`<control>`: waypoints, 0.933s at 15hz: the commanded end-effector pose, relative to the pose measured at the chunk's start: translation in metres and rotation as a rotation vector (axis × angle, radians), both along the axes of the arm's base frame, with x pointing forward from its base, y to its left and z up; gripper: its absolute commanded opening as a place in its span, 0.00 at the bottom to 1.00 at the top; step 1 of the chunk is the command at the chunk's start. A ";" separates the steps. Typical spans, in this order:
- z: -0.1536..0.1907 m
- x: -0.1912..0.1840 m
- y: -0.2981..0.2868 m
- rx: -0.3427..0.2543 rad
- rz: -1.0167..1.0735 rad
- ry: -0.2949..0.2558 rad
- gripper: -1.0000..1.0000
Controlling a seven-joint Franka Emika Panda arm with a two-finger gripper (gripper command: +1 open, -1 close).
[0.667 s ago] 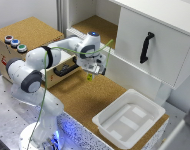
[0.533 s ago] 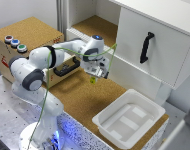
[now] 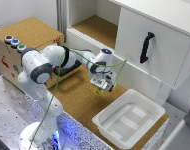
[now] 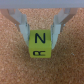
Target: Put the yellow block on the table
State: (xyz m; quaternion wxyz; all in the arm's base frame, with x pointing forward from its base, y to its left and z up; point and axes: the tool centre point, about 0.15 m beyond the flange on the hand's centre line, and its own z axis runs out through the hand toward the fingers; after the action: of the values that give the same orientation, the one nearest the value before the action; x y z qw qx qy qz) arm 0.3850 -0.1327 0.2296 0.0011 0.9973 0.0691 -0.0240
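From the exterior view, the arm reached out over the table, its gripper pointed downward with the yellow block showing as a small bright spot at the fingertips. The block hung above the brown cork surface, near the corner of the white tray but clear of it, toward the exterior view's left of the tray. Whether the block already touched the cork I could not tell from that angle; it looked a little above it. The cork-topped box with its coloured buttons stood well apart at the exterior view's left.

In the wrist view, the gripper was pinching the yellow block between its two pale fingers, one on each side face. The block sat squarely at the fingertips, its face marked with a black N, with speckled cork filling everything behind it.

To my eye the step in hand was the carry-and-lower: the block was held over bare table, not yet set down. The next move seemed to call for a short, straight descent until the block rested on the cork, then spreading the fingers and lifting away without nudging it toward the tray.
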 end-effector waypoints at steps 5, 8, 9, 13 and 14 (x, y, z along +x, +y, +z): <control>-0.029 0.022 -0.005 0.090 -0.073 0.001 0.00; -0.015 0.012 0.003 0.087 -0.077 -0.022 1.00; -0.008 0.007 0.005 0.101 -0.085 -0.044 1.00; 0.015 -0.001 0.021 0.169 -0.058 -0.130 1.00; 0.025 -0.001 0.026 0.158 -0.037 -0.151 1.00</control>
State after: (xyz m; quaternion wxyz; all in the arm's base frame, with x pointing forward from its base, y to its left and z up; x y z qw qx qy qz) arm 0.4014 -0.1203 0.2190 -0.0452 0.9987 0.0239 0.0034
